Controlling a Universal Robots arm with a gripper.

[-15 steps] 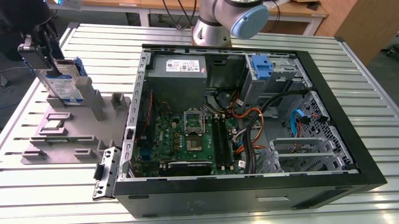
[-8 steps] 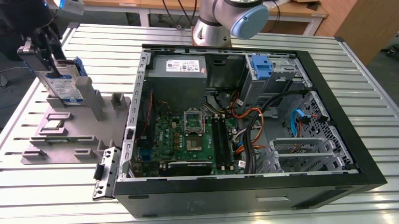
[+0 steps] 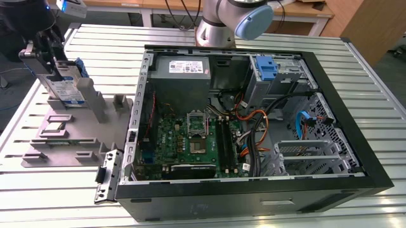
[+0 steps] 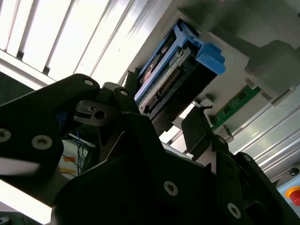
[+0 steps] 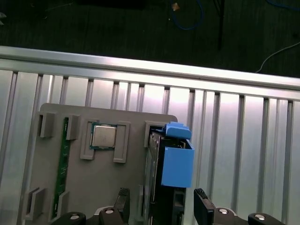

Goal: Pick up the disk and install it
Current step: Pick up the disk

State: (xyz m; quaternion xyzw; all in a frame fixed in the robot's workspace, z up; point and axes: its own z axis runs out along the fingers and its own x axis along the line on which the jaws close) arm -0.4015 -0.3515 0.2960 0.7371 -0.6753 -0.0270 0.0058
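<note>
The gripper (image 5: 161,193) is spread, one finger (image 5: 123,199) on each side of the disk (image 5: 177,166), with a gap showing on both sides in the first wrist view, so nothing is grasped yet. The disk stands on edge in a slot of the grey holder (image 5: 93,183), beside the open case (image 3: 254,202). This looks like the pick-up step, just short of the grasp. A sound grip likely calls for the fingers to meet the flat faces squarely, then a straight pull out of the slot.
</note>
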